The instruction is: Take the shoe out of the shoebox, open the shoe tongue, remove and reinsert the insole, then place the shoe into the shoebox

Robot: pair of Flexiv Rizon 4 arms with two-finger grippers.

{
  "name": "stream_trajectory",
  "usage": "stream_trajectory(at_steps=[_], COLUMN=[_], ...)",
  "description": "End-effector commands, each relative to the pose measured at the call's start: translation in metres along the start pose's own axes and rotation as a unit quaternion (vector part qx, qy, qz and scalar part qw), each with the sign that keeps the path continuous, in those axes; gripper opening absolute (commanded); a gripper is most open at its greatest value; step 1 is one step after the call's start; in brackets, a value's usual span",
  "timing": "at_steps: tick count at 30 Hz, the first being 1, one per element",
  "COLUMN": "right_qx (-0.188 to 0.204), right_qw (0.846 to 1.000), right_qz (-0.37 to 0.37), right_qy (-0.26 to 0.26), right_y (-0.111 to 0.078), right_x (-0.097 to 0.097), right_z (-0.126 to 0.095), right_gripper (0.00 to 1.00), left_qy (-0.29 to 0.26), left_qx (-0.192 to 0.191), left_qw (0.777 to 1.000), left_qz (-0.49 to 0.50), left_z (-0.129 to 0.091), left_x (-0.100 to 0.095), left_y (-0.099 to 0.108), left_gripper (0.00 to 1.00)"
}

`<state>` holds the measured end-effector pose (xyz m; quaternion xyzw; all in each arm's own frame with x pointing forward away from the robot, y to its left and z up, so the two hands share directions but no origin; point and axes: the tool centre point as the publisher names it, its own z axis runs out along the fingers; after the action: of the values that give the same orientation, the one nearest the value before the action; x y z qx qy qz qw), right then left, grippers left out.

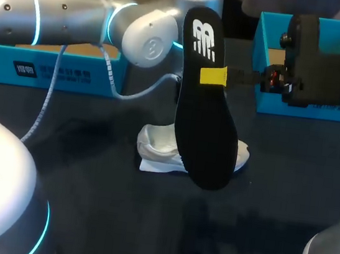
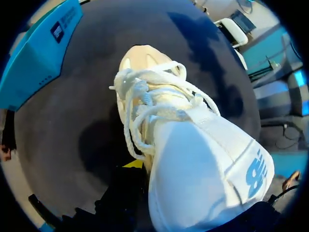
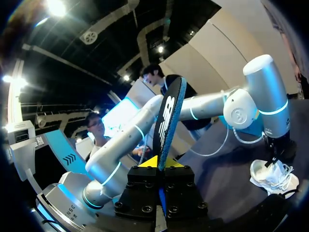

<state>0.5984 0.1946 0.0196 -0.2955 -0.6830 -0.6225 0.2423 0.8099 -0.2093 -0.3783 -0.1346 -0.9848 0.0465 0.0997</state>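
The white shoe [image 1: 155,145] lies on the dark table near the middle, half hidden behind the black insole [image 1: 204,125]. My right gripper [image 1: 217,77] is shut on the insole and holds it upright above the shoe; in the right wrist view the insole [image 3: 169,116] stands on edge between the fingers of that gripper [image 3: 161,166]. My left gripper [image 3: 277,153] is down at the shoe. Up close, the laces [image 2: 145,96] and the big white tongue [image 2: 203,164] fill the left wrist view. One yellow fingertip [image 2: 134,164] presses the tongue's side; the other is hidden behind it.
An open blue shoebox [image 1: 267,105] stands at the back right, behind my right wrist. Another open blue shoebox stands at the back left under my left arm. A grey cable [image 1: 49,95] hangs from that arm over the table.
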Motion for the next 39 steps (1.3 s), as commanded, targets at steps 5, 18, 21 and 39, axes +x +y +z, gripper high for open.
stream_trajectory(at_steps=[5, 18, 21, 39], right_qx=[0.0, 0.0, 0.0, 0.0], right_qw=[1.0, 1.0, 1.0, 1.0], right_qz=[0.001, 0.001, 0.001, 0.001], right_qy=[-0.001, -0.001, -0.001, -0.001], right_y=[0.001, 0.001, 0.001, 0.001], right_x=[0.0, 0.0, 0.0, 0.0], right_z=[0.004, 0.004, 0.004, 0.004], right_gripper=[0.0, 0.0, 0.0, 0.0], left_qy=[0.023, 0.002, -0.005, -0.033], left_qx=[-0.017, -0.041, -0.037, -0.022], left_qw=[0.999, 0.999, 0.999, 0.999], left_qz=[0.036, -0.001, -0.004, -0.033], left_z=[-0.01, 0.008, 0.003, -0.002], left_x=[-0.004, 0.002, 0.004, -0.003], left_y=[0.004, -0.006, -0.004, 0.004], left_gripper=[0.0, 1.0, 1.0, 1.0])
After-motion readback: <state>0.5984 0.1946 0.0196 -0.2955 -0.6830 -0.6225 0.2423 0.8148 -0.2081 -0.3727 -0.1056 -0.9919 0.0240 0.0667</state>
